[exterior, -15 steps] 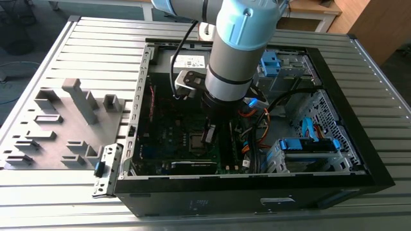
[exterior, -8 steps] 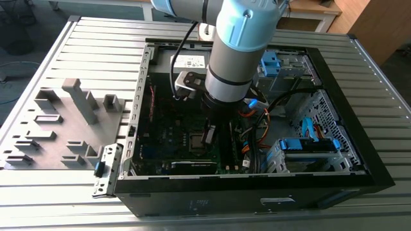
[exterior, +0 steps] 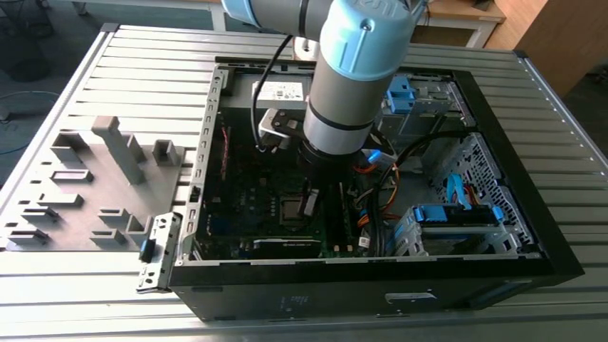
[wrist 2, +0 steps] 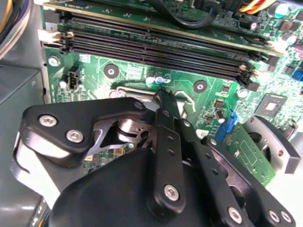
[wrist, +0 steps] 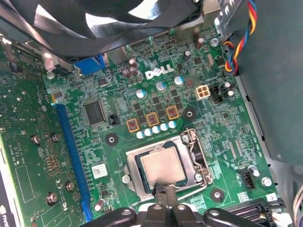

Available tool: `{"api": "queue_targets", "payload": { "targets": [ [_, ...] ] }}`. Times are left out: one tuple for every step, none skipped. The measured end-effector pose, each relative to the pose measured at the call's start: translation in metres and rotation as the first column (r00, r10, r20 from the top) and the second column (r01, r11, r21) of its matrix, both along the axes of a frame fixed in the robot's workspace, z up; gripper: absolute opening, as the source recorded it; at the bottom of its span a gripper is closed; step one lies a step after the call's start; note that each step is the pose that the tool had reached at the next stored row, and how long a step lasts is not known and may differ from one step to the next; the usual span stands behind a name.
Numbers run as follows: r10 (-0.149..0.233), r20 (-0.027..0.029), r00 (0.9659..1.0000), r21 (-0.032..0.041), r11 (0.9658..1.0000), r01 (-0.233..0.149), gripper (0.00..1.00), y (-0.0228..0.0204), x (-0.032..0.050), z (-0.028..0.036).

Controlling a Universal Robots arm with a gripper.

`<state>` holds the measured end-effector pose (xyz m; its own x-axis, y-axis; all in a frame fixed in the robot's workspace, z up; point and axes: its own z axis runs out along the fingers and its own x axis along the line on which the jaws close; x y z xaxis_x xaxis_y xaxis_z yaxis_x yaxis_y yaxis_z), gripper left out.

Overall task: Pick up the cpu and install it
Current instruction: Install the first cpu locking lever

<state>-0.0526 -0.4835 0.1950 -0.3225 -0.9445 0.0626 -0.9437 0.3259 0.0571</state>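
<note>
In the exterior view the arm [exterior: 347, 71] is reaching down into the open computer case [exterior: 380, 278], which is lying on its side on the ribbed metal bench [exterior: 142, 64]; the arm's wrist is hanging directly over the motherboard [exterior: 256, 206] inside the case, and a grey moulded tray [exterior: 95, 185] is sitting on the bench just beside the case, on the exterior view's left. In the second wrist view the claw [wrist 2: 163, 97] is showing as black, bolted metal linkages whose fingers [wrist 2: 165, 118] are lying pressed together down to a narrow tip, so it is reading as closed, with nothing visibly between them; that tip is hovering right at the steel frame of the socket [wrist 2: 137, 92], near the long black memory slots [wrist 2: 156, 47] on the green board. In the first wrist view the cpu [wrist: 162, 165] is sitting flat in the socket [wrist: 163, 168] on the motherboard [wrist: 94, 156], a smooth, dull silver square with rounded corners, turned slightly askew to the picture's edges and with no long axis to speak of. The claw [wrist: 158, 190] is meeting the socket frame at the edge of the cpu; whether it is actually touching the chip cannot be told. A blue expansion slot [wrist: 73, 156] is running along the board well apart from the socket.
</note>
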Motion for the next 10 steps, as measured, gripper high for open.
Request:
{"api": "queue_targets", "payload": {
  "targets": [
    [0.0, 0.0, 1.0, 0.0, 1.0, 0.0, 0.11, -0.0002, 0.0, -0.0007],
    [0.0, 0.0, 1.0, 0.0, 1.0, 0.0, 0.11, -0.0003, 0.0, -0.0015],
    [0.0, 0.0, 1.0, 0.0001, 1.0, 0.0, 0.11, -0.0003, 0.0, -0.0022],
    [0.0, 0.0, 1.0, -0.0001, 1.0, 0.0, 0.11, -0.0003, 0.0, -0.0028],
    [0.0, -0.0001, 1.0, -0.0002, 1.0, 0.0, 0.11, -0.0003, 0.0, -0.0034],
    [0.0, -0.0002, 1.0, -0.0005, 1.0, 0.0, 0.11, -0.0004, 0.0, -0.0039],
    [0.0, -0.0003, 1.0, -0.0006, 1.0, 0.0, 0.11, -0.0004, 0.0, -0.0045],
    [0.0, -0.0003, 1.0, -0.0006, 1.0, 0.0, 0.11, -0.0004, 0.0, -0.005],
    [0.0, -0.0003, 1.0, -0.0005, 1.0, 0.0, 0.11, -0.0004, 0.0, -0.0055],
    [0.0, -0.0002, 1.0, -0.0003, 1.0, 0.0, 0.11, -0.0004, 0.0, -0.0059]
  ]
}}
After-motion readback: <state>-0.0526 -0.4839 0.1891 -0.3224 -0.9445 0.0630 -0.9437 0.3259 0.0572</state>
